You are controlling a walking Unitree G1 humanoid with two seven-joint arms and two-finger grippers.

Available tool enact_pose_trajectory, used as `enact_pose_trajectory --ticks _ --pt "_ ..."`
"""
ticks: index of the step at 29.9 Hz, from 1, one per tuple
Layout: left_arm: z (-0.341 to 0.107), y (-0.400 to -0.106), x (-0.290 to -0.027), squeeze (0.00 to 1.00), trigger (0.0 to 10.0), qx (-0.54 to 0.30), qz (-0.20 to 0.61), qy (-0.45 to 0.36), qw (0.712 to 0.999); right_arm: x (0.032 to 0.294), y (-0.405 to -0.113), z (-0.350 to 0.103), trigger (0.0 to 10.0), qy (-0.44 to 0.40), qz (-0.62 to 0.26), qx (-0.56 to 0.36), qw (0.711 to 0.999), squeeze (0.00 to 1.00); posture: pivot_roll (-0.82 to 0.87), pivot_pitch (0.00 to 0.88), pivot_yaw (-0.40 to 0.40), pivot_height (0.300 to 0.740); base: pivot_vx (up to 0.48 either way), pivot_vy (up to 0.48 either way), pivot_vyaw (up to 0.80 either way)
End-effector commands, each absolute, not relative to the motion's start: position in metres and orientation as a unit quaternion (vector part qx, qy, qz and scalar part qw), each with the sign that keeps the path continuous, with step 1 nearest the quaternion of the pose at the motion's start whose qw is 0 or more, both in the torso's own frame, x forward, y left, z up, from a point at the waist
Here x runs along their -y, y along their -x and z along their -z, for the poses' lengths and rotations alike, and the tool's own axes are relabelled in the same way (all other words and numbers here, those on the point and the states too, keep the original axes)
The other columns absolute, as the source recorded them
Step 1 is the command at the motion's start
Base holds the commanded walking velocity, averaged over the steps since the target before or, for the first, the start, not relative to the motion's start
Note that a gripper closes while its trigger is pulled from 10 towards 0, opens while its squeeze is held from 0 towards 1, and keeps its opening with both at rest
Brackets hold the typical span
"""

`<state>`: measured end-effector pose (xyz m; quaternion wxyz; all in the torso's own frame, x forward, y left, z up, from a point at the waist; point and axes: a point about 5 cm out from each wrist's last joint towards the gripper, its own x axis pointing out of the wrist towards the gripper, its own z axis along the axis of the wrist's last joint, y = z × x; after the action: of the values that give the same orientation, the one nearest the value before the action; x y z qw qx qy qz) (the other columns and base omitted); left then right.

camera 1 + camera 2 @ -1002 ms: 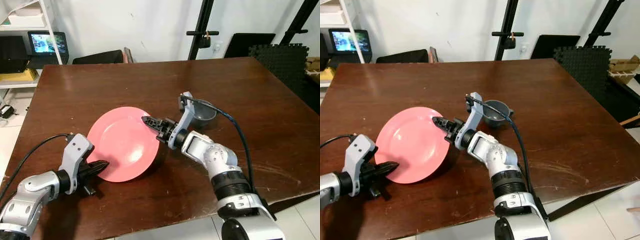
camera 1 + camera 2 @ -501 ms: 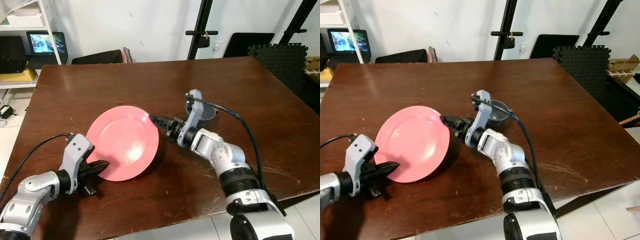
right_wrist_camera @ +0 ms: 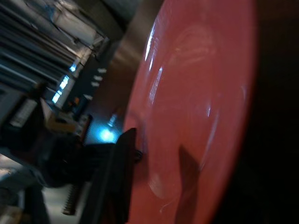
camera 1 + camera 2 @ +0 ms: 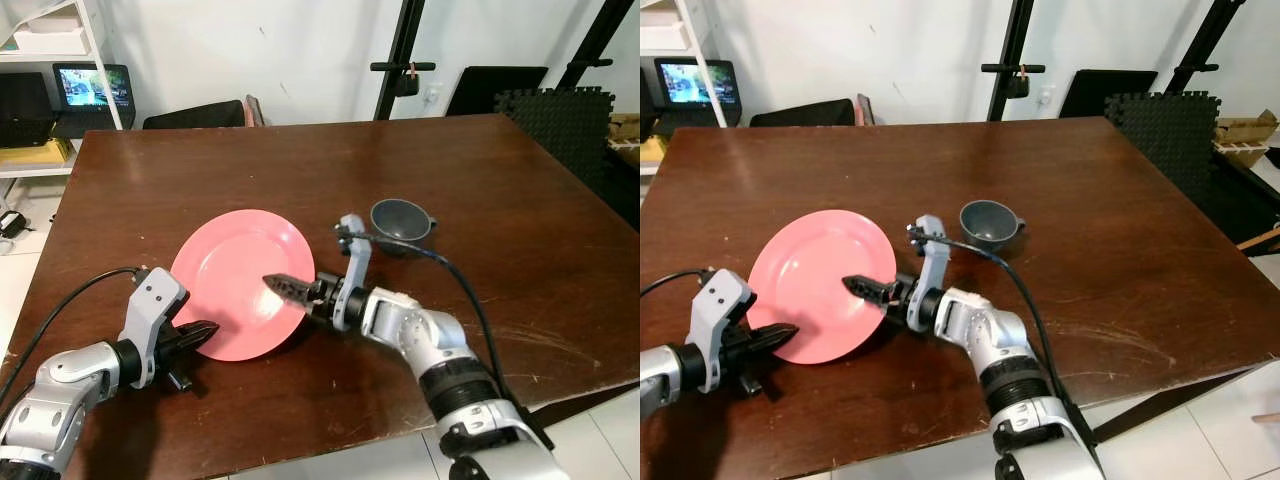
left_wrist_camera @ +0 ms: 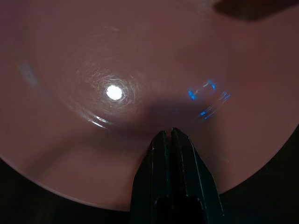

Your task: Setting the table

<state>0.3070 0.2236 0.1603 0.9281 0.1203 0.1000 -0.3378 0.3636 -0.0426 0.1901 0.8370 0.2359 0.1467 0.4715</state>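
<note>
A pink plate (image 4: 240,280) sits tilted on the dark wooden table (image 4: 480,170), its far rim raised. My left gripper (image 4: 205,335) is shut at the near-left rim, and its closed fingertips (image 5: 172,140) lie in front of the plate's face. My right gripper (image 4: 278,287) points left over the plate's near-right part. Its fingers (image 3: 119,172) are closed just above the plate's face, and whether they touch it I cannot tell. A small grey cup (image 4: 401,219) stands upright to the right of the plate, behind my right wrist.
The table's near edge (image 4: 330,450) runs close under both arms. A shelf with a laptop (image 4: 95,88) stands at the back left, a black stand (image 4: 405,60) behind the table, and foam mats (image 4: 560,110) at the back right.
My right gripper has left the plate's right rim by the cup and swung nearer and leftward, so it now reaches over the plate. The cup is uncovered. My left gripper has held still.
</note>
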Motion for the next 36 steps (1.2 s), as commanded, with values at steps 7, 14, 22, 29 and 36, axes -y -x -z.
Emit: enact_pose_trajectory --ticks 7,14,22,29,36 --pt "-0.136 -0.301 -0.225 0.0 10.0 -0.154 0.337 -0.109 0.922 0.036 -0.361 -0.187 0.0 -0.247 -0.479 -0.153 0.828 0.0 0.01 0.199 -0.014 0.74 0.0 0.0 0.0" --pt "-0.149 -0.304 -0.218 0.0 10.0 -0.128 0.351 -0.101 0.922 0.037 -0.363 -0.188 0.0 -0.243 -0.47 -0.144 0.836 0.0 0.01 0.199 -0.012 0.74 0.0 0.0 0.0" --pt "-0.218 -0.299 -0.182 0.0 10.0 -0.03 0.458 -0.034 0.888 0.035 -0.363 -0.196 0.0 -0.248 -0.478 -0.117 0.835 0.0 0.02 0.196 -0.004 0.74 0.0 0.0 0.0" --pt "-0.292 -0.285 -0.203 0.0 10.0 0.011 0.503 -0.147 0.852 0.056 -0.379 -0.234 10.0 -0.253 -0.432 -0.046 0.865 0.0 0.05 0.19 0.013 0.74 0.0 0.0 0.0" --pt "-0.286 -0.287 -0.219 0.0 10.0 -0.004 0.444 -0.187 0.876 0.094 -0.392 -0.282 10.0 -0.245 -0.359 0.053 0.899 0.0 0.07 0.173 0.024 0.74 0.0 0.0 0.0"
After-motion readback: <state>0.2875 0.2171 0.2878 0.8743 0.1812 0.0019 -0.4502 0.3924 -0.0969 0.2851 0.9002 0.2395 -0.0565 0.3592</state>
